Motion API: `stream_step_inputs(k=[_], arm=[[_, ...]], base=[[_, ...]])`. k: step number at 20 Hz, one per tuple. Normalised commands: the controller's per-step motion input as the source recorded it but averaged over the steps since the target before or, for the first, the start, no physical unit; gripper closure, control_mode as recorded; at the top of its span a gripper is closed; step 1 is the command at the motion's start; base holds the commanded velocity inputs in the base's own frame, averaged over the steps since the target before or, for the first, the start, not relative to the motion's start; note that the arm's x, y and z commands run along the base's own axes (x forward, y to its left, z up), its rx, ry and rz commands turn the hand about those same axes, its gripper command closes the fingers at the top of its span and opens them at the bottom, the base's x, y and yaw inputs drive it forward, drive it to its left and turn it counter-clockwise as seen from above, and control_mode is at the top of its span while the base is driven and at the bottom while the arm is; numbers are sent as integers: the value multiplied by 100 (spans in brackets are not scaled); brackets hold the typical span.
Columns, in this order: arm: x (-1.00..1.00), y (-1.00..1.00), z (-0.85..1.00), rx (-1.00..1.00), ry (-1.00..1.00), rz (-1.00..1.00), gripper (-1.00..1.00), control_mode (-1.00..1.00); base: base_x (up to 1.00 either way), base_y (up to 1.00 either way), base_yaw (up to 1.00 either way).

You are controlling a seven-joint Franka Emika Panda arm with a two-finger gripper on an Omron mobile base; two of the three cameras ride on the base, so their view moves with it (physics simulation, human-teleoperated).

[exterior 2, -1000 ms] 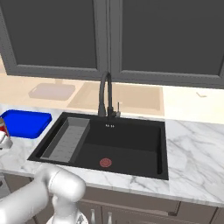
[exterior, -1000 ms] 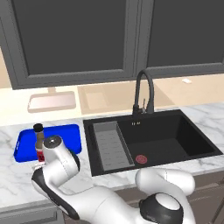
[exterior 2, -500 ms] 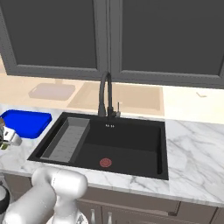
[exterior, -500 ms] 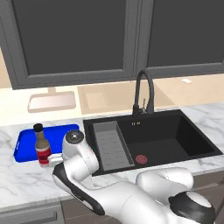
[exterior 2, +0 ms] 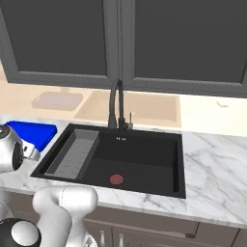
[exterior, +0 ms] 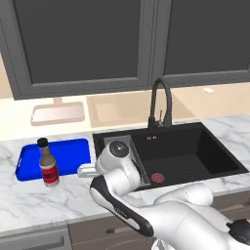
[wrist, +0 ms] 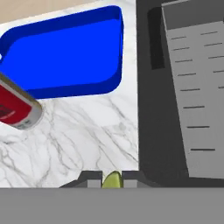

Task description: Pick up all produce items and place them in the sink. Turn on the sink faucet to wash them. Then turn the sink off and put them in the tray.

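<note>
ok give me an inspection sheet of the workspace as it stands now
surface: white marble counter with a recessed black sink.
job's things: yellow-green lime sits between the fingertips, above the counter beside the sink's left edge; grey ribbed rack lies in the sink; red drain uncovered; black faucet, no water seen; blue tray holds nothing.
clutter: brown red-labelled bottle upright at the blue tray's front edge.
grippers: gripper shut on the lime.
cables: nothing seen.
surroundings: dark cabinet doors above, beige backsplash.
</note>
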Motion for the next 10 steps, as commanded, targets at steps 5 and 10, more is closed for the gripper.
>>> stream_step_inputs(k=[5,10], arm=[[0,-71,11,12,-3,0,100,-100],[5,-76,12,12,0,0,100,-100]], base=[[0,0,0],[0,0,0]])
